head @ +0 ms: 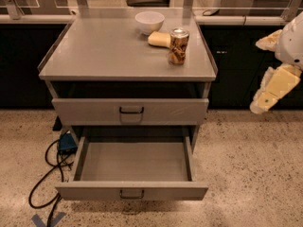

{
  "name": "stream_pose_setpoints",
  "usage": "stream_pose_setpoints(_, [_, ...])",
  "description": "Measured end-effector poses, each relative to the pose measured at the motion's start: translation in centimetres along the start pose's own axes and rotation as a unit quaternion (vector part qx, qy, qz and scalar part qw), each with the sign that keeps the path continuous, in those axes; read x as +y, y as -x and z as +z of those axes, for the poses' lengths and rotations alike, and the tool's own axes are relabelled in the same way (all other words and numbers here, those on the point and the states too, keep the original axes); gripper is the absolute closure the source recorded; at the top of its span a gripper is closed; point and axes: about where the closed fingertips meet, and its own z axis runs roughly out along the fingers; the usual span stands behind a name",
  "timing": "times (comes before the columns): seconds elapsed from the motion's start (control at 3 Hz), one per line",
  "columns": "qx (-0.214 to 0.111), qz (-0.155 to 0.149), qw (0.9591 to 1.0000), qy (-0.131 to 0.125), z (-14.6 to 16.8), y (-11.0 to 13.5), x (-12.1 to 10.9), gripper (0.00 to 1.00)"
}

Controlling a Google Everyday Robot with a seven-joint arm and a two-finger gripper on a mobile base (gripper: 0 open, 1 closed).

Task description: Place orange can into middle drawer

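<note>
Gripper hangs far out on the right, spread or pressed together I cannot tell, and the orange can stands upright away to its left on the cabinet top, above the pulled-out middle drawer.

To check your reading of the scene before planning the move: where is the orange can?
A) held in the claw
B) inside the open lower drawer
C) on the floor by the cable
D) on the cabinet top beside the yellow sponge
D: the orange can stands upright on the cabinet top beside the yellow sponge, while the claw hangs off to the right of the cabinet, apart from it.
</note>
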Motion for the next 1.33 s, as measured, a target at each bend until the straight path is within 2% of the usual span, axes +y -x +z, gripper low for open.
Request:
stream_pose_setpoints(0.33, [-0.059,0.026,0.9979,-0.012,1.6,-1.4,-4.0,0.00])
stream_pose_setpoints(0.67, [-0.115,0.052,0.9917,-0.027,2.3,-2.5,-8.0,0.00])
stream_pose_setpoints(1.0, [-0.156,0.073,0.9845,-0.032,3.4,-3.2,-11.5,0.00])
stream_pose_setpoints(1.33, [-0.156,0.073,0.9845,-0.032,3.4,-3.2,-11.5,0.00])
